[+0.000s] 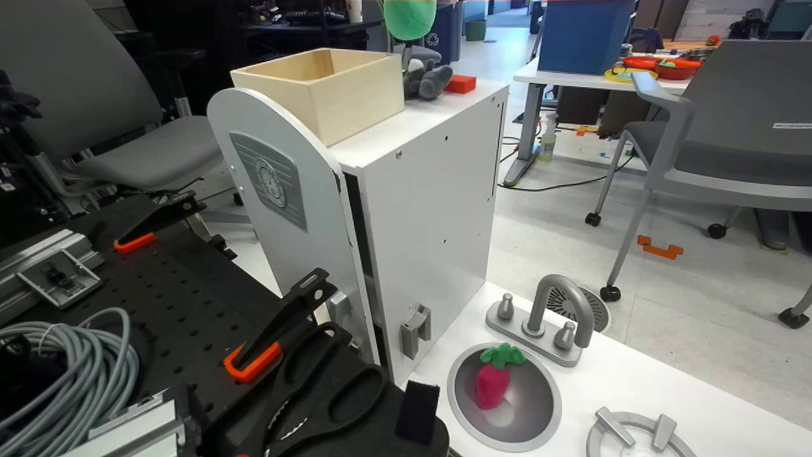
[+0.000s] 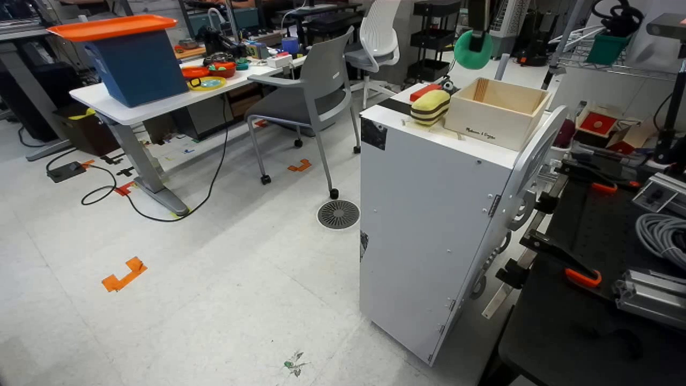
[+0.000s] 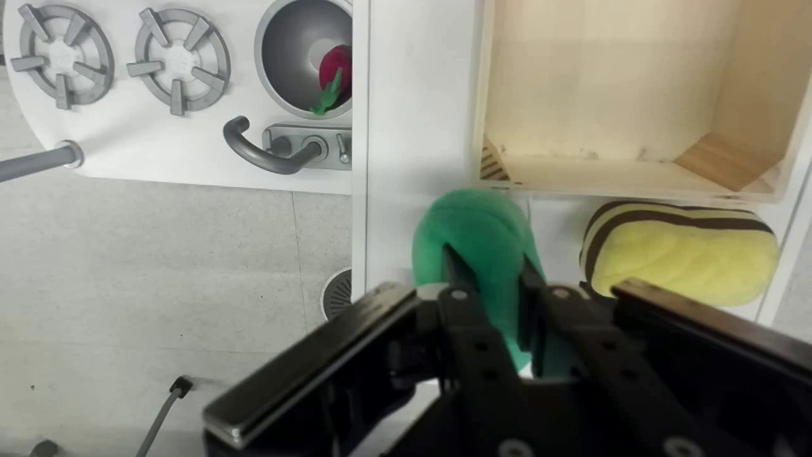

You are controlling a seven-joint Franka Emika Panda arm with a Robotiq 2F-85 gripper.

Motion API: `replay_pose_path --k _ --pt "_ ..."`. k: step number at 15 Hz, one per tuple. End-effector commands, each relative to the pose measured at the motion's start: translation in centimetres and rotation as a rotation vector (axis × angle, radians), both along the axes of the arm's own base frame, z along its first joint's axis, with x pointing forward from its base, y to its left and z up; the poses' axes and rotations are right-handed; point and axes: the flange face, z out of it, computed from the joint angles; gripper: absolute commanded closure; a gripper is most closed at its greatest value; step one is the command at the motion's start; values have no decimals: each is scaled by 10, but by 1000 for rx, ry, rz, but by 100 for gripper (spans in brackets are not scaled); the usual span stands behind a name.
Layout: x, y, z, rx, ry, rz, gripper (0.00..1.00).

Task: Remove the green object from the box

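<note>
The green object is a smooth, rounded soft thing (image 3: 472, 222). My gripper (image 3: 486, 255) is shut on it, with one finger on each side. It hangs in the air above the white cabinet top, beside the wooden box. It also shows in both exterior views (image 1: 410, 18) (image 2: 473, 52), higher than the box rim. The gripper shows dark at the top of an exterior view (image 2: 478, 33). The box is pale, open-topped wood (image 1: 358, 95) (image 2: 485, 119) and stands on the cabinet. In the wrist view, bare wood shows inside the box (image 3: 596, 95). The object's lower end is partly hidden by my fingers.
A yellow striped plush (image 3: 685, 254) (image 2: 430, 107) and a red block (image 1: 461, 84) lie by the box on the white cabinet (image 1: 431, 190). A grey plush (image 1: 428, 81) sits there too. Lower down, a sink (image 1: 549, 412) holds a pink plush (image 1: 491, 387); a faucet (image 1: 564, 295) stands beside it.
</note>
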Motion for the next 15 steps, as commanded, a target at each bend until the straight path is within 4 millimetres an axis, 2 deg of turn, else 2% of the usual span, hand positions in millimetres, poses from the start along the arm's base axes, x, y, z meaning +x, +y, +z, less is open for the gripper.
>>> replay_pose_path --k 1,8,12,15 --pt "8 0 1 -23 1 -6 96" --pt "4 -20 0 -19 -3 -69 96" --pt "-1 -30 -14 -19 28 -86 96" --pt "-7 -29 -30 -21 66 -77 96"
